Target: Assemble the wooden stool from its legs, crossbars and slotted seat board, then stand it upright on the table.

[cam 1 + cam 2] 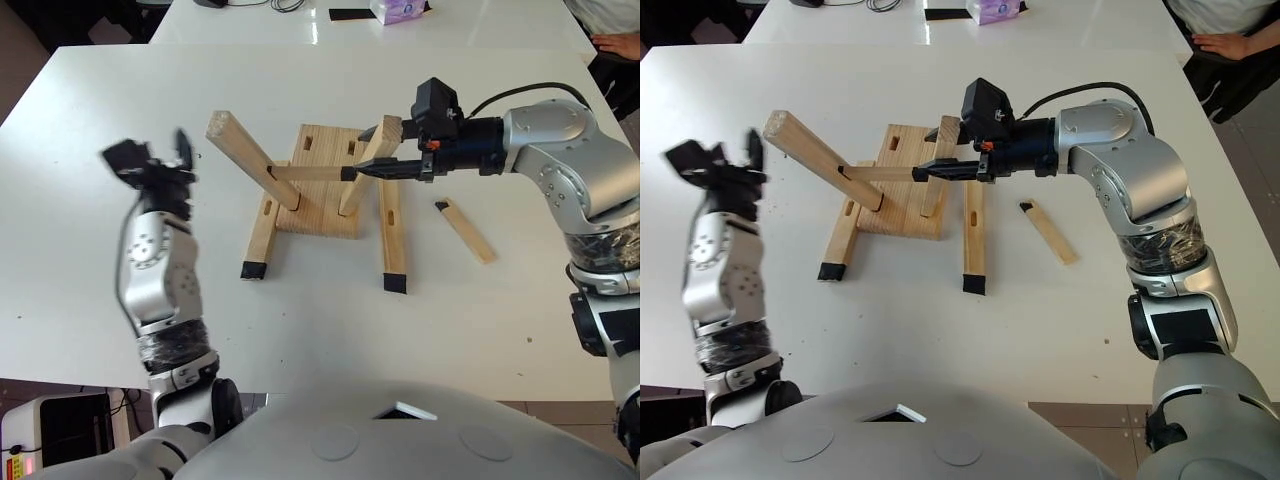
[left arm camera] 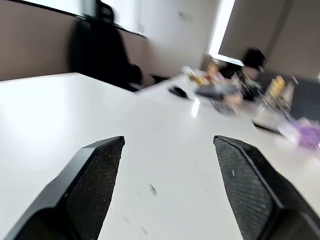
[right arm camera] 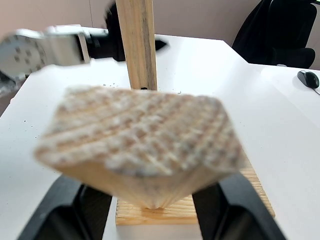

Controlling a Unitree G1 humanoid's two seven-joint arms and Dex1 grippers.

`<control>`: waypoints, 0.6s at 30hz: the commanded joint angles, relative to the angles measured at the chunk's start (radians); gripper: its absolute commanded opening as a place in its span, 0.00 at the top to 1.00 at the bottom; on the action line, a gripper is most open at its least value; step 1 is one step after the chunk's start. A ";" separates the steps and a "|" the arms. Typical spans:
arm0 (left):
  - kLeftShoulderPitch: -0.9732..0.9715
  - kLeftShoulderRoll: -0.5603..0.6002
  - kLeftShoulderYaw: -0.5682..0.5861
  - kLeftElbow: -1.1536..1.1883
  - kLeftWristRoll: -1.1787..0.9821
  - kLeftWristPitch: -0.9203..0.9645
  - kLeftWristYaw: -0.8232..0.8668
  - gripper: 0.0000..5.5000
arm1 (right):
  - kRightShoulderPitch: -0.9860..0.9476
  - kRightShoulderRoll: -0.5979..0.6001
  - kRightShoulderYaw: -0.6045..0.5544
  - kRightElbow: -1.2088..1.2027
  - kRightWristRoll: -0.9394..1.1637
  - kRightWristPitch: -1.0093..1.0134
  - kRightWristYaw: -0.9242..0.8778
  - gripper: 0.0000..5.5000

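Note:
The slotted seat board (image 1: 322,205) lies flat at the table's middle. Over it my right gripper (image 1: 362,171) is shut on a wooden leg (image 1: 374,150), whose end grain (image 3: 140,135) shows up close in the right wrist view. A crossbar (image 1: 308,173) runs from that leg to a second, tilted leg (image 1: 246,152). Two more legs with black tips (image 1: 262,232) (image 1: 393,238) lie along the board's sides. A loose crossbar (image 1: 466,230) lies to the right. My left gripper (image 1: 160,160) is raised left of the parts, open and holding nothing, its fingers (image 2: 92,185) wide apart.
The white table (image 1: 330,320) has free room in front of the parts and on the left. A second table (image 1: 470,30) at the back carries a tissue pack (image 1: 398,10) and cables. A person's hand (image 1: 615,42) rests at the far right edge.

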 commanded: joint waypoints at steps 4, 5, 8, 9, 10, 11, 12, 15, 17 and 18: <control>-0.085 0.063 -0.215 -0.492 -0.339 0.289 0.023 0.55 | 0.059 -0.023 0.025 0.017 -0.054 0.042 -0.027 0.63; -0.076 0.091 -0.296 -0.531 -0.323 0.341 0.017 0.57 | 0.059 -0.021 0.026 0.018 -0.056 0.041 -0.027 0.63; -0.067 0.146 -0.441 -0.573 -0.272 0.467 0.040 0.68 | 0.060 -0.019 0.026 0.018 -0.056 0.038 -0.030 0.63; -0.072 0.146 -0.466 -0.571 -0.268 0.506 0.059 0.71 | 0.061 -0.020 0.023 0.018 -0.054 0.038 -0.030 0.63; -0.079 0.148 -0.493 -0.566 -0.260 0.542 0.073 0.73 | 0.063 -0.021 0.021 0.016 -0.053 0.039 -0.032 0.63; -0.078 0.149 -0.515 -0.563 -0.253 0.566 0.079 0.76 | 0.065 -0.021 0.020 0.013 -0.052 0.040 -0.034 0.63; -0.071 0.146 -0.532 -0.553 -0.240 0.585 0.087 0.78 | 0.066 -0.021 0.019 0.012 -0.051 0.041 -0.035 0.63; -0.044 0.153 -0.563 -0.509 -0.176 0.591 0.089 0.89 | 0.066 -0.018 0.020 0.011 -0.050 0.040 -0.036 0.63; -0.038 0.148 -0.575 -0.503 -0.146 0.574 0.083 0.95 | 0.062 -0.016 0.022 0.014 -0.052 0.037 -0.034 0.63; -0.030 0.146 -0.584 -0.499 -0.128 0.562 0.078 0.97 | 0.061 -0.016 0.022 0.016 -0.052 0.036 -0.033 0.63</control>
